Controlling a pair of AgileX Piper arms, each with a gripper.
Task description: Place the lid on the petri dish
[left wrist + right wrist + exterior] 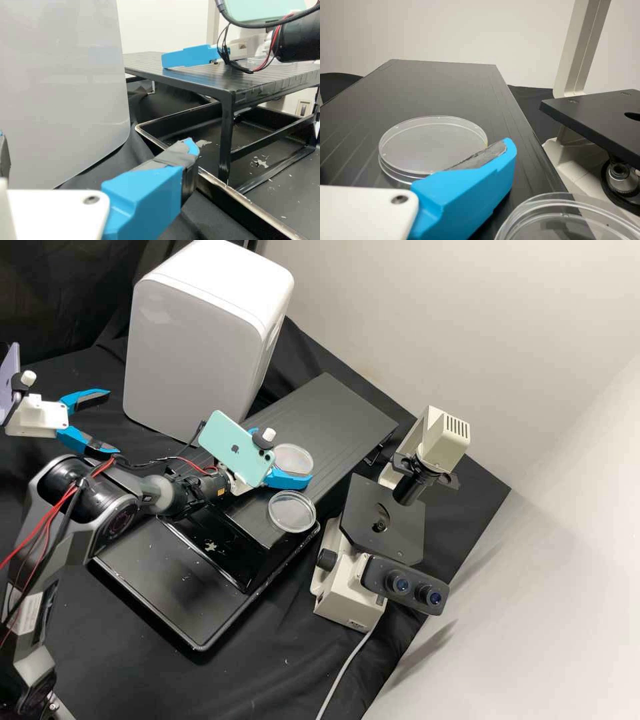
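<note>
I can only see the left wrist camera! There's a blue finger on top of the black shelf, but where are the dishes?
Observer: Two clear round plastic petri dish pieces lie on the black ridged shelf: one near the corner by the white microscope, one farther back.
Operator: Is that blue finger touching one?
Observer: It belongs to the right gripper, which is open. The finger lies along the rim of the farther piece. I cannot tell whether it touches.
Operator: Is the lid on yet?
Observer: No. The two pieces lie side by side, apart, neither on top of the other.
</note>
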